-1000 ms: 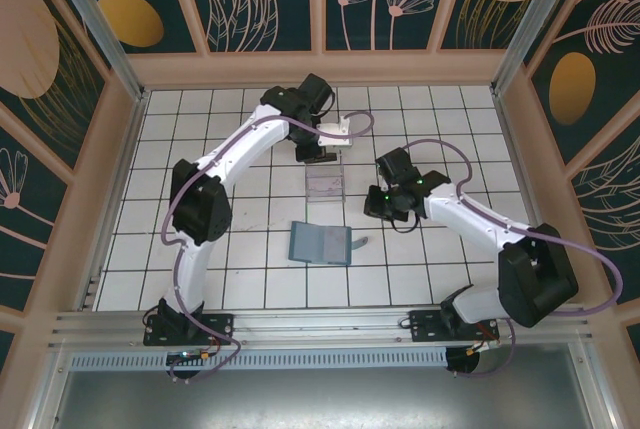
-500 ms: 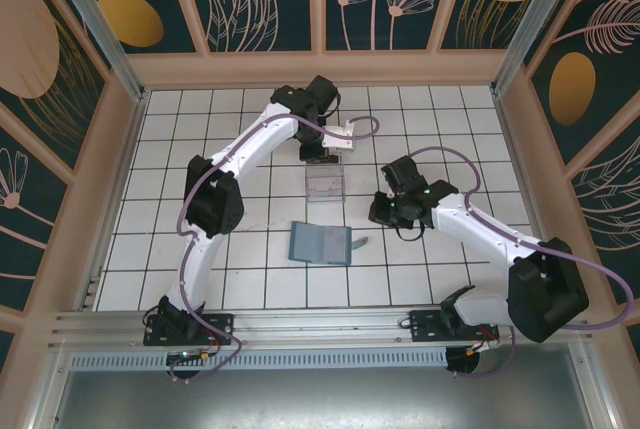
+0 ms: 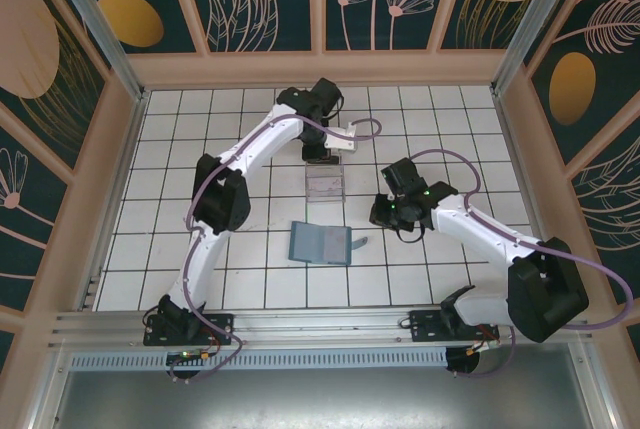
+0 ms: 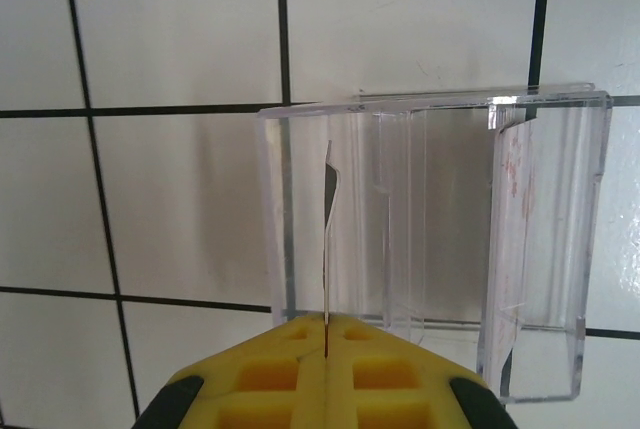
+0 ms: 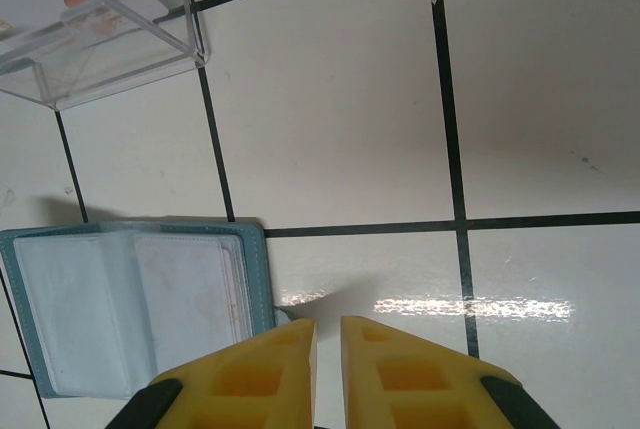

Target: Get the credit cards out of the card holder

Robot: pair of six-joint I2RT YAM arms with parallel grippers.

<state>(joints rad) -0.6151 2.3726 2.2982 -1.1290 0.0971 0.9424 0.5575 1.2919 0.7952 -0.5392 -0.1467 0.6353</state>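
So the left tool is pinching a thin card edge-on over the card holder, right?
Not quite. The left tool does pinch the thin card edge-on, but over the see-through box, not the card holder. The left wrist view shows this.

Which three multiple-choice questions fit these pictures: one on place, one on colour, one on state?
1. In the top view, the clear box lies: A. on the card holder; B. above it in the picture, apart; C. left of it.
2. The card holder is: A. red; B. white; C. teal-blue.
3. The left claw is: A. wide open; B. shut on a thin card; C. shut on the clear box.

Answers: 1 B, a gap separates them. 2 C, seen from above and from the right wrist. 3 B, the card's edge stands between its closed jaws.
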